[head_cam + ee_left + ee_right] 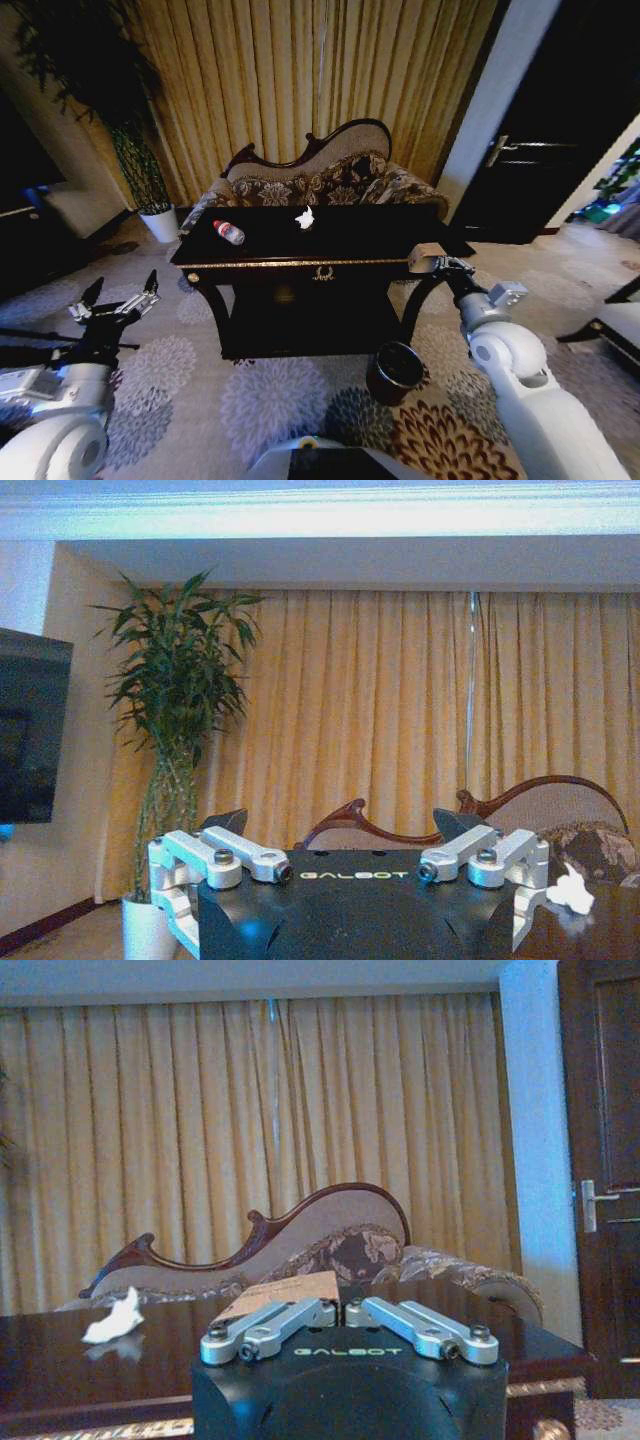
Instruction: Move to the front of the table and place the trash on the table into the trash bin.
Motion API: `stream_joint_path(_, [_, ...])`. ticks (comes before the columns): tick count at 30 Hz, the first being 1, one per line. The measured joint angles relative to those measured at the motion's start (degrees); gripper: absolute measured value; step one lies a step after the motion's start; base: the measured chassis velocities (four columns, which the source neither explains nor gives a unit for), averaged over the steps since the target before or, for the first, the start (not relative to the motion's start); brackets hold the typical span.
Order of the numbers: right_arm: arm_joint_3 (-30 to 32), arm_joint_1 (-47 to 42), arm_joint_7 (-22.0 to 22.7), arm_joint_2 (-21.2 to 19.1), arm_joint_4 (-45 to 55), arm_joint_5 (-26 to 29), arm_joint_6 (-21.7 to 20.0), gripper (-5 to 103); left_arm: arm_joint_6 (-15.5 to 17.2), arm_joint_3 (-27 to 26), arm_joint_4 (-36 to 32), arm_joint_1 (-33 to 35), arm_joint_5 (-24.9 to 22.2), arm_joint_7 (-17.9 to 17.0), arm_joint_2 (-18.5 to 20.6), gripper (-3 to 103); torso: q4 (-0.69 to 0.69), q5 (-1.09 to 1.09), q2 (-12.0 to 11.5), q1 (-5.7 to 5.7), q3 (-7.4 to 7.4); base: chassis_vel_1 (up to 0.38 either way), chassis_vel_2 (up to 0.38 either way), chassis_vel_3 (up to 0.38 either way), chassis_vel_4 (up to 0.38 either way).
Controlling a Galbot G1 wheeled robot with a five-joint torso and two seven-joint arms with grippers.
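Right gripper (432,262): we see fingers closed on a tan scrap (283,1294) at surface's (330,262) right front corner.
Left gripper (120,296): spread wide, empty, left of surface.
Bottle (229,232), tissue (305,218): on top.
Bin (394,372): floor, front-right.

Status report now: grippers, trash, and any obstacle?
Left gripper open, raised beside table. Right gripper shut on brown scrap at table corner. Bottle, tissue on top. Bin unobstructed.

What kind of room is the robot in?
Probably a fancy sitting room, maybe in a hotel. There's a carved floral sofa behind a dark glossy table, long gold curtains, a tall potted plant and flowery carpet.
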Motion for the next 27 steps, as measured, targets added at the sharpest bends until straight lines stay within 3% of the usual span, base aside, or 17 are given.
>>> stream_joint_path(15, [-3.5,-2.2,-1.3,3.7,-4.8,-5.2,1.0,0,-0.1,-0.2,-0.4,0.2,-0.1,0.0,0.0,100,0.00,0.00,-0.1,0.09,0.04,0.031,-0.024,-0.032,0.036])
stream_joint_path(22, [-5.5,-3.5,-3.3,6.6,-15.3,-10.6,4.3,0,-0.1,-0.1,-0.7,0.4,-0.2,0.0,-0.3,100,-0.02,0.00,0.0,0.00,0.00,0.000,0.000,0.000,0.000])
stream_joint_path(27, [-6.6,-2.5,-3.6,8.2,-23.0,-10.8,4.7,0,-0.1,0.1,-0.9,0.5,-0.1,0.0,-0.4,100,-0.02,0.01,0.0,0.02,0.01,0.000,0.000,0.000,0.000])
